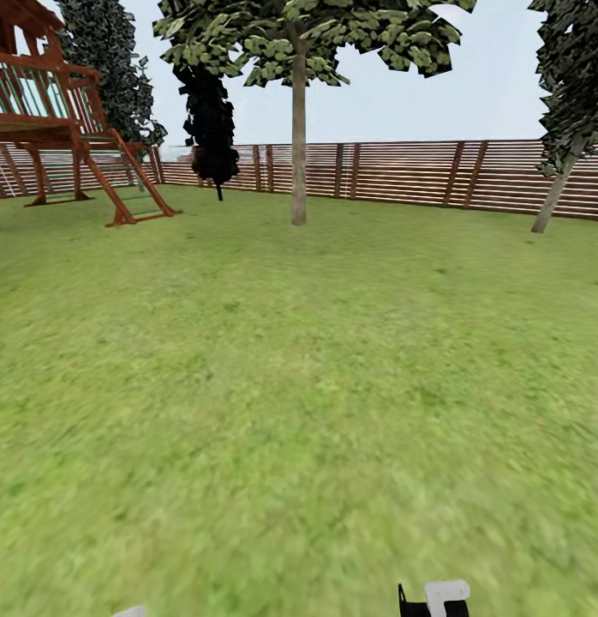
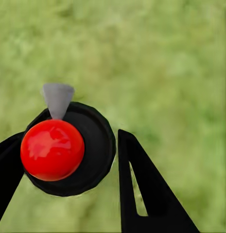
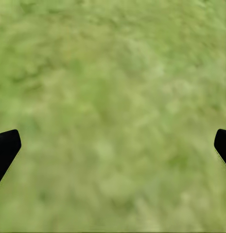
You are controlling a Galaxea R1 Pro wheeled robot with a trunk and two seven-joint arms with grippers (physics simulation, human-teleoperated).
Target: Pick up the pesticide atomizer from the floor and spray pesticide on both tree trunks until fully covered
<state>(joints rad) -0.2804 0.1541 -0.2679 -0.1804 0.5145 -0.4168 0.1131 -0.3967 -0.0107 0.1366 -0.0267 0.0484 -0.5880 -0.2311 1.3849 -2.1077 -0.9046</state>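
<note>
In the left wrist view the pesticide atomizer [image 2: 95, 145] is seen end-on: a round black body with a red knob and a light grey nozzle. It sits between the two black fingers of my left gripper [image 2: 69, 138], which is shut on it above the grass floor [image 2: 171, 63]. My right gripper [image 3: 113, 141] is open, its fingertips far apart over bare grass. Far ahead in the head view stands a tree with a straight pale trunk [image 1: 298, 146]. A second tree with a leaning trunk [image 1: 556, 193] is at the far right by the fence.
A red-brown slatted fence [image 1: 402, 176] closes the lawn at the back. A wooden play tower [image 1: 59, 111] with ladders stands at the far left. A narrow black cypress-like tree [image 1: 212, 128] rises left of the straight trunk. Open lawn [image 1: 299, 386] lies between me and the trees.
</note>
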